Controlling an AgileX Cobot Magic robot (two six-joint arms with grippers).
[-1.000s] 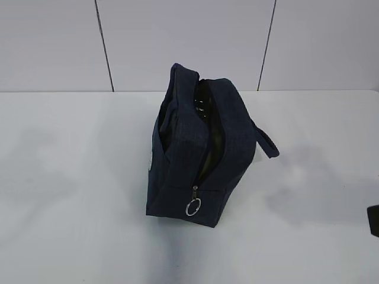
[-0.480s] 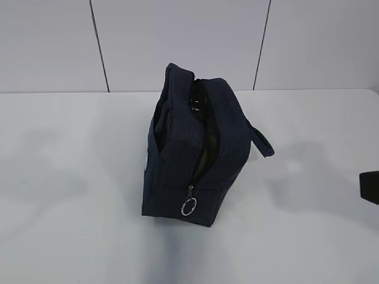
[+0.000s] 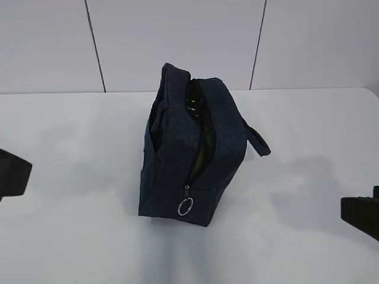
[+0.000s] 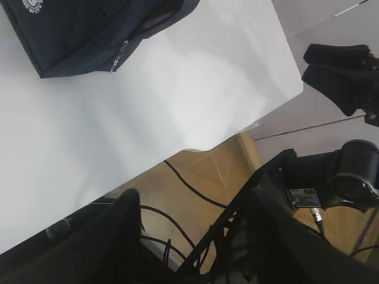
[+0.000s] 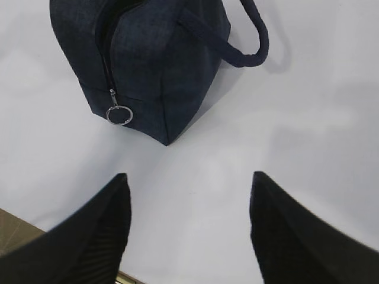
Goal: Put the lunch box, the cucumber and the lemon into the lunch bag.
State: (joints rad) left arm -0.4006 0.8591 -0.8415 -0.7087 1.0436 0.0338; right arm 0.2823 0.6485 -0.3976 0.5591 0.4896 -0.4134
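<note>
One lunch bag (image 3: 192,148) stands on the white table (image 3: 77,236), its top zipper drawn open along the whole length, the single silver ring pull (image 3: 185,206) hanging at the near end and one loop handle (image 3: 257,141) sticking out to the side. No lunch box, cucumber or lemon lies anywhere on the table in any of the three views, so the likeliest reading is that all three are already inside; through the open slit something dark and glossy shows at the far end (what it is cannot be told). If that is right, the loading is done and what remains of the task is to zip the bag shut. The right gripper (image 5: 189,228) has its two fingers spread wide apart with only bare table between them, and the bag sits ahead of it and a little to its left, well apart, the ring pull facing it. The left gripper (image 4: 195,236) also stands apart and empty, hanging out past the table's edge over the floor and cables, with the bag far ahead of it and to its left. The count, then: one bag, one ring pull, one visible handle, two grippers, and no loose items.
</note>
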